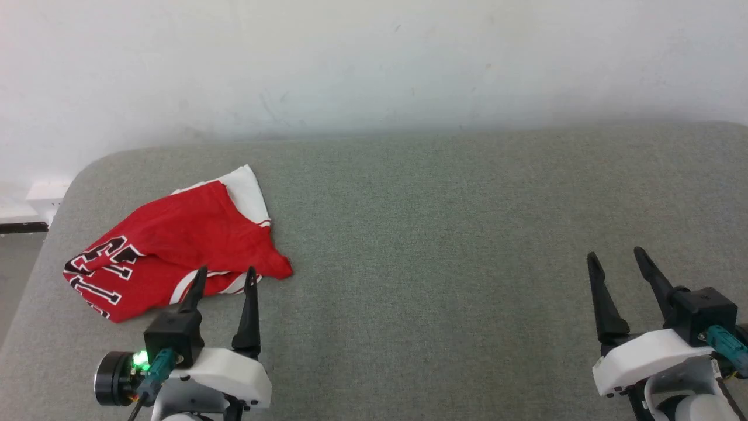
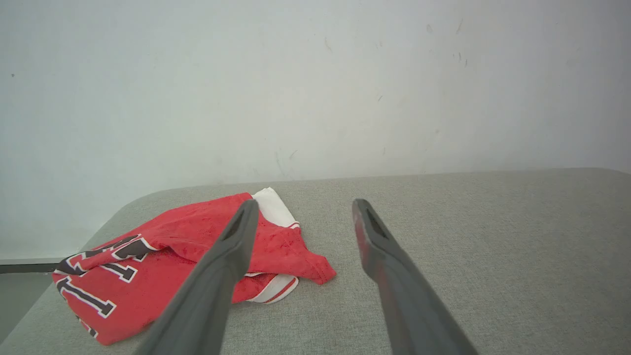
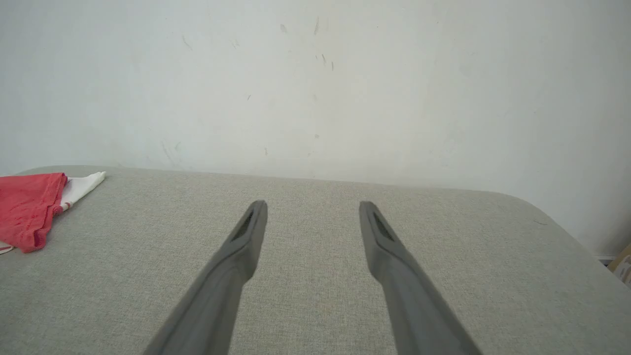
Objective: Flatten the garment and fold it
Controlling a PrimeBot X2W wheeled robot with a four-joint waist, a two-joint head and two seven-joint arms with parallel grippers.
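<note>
The garment (image 1: 175,245) lies crumpled in a heap at the left end of the grey padded table (image 1: 444,234); it is red, with a white sleeve poking out at the back and black white-outlined lettering at its left end. My left gripper (image 1: 227,271) stands open just in front of the heap, with nothing between its fingers. In the left wrist view the garment (image 2: 162,266) sits left of and behind the open left gripper (image 2: 304,209). At the lower right my right gripper (image 1: 617,254) is open and far from the cloth. In the right wrist view the garment (image 3: 27,207) shows at the left edge, well away from the right gripper (image 3: 313,209).
A white wall (image 1: 374,64) rises directly behind the table. The table's rounded left edge (image 1: 55,228) drops off close beside the garment, with a pale box (image 1: 44,196) by the wall beyond it. Bare grey surface spreads between the two grippers.
</note>
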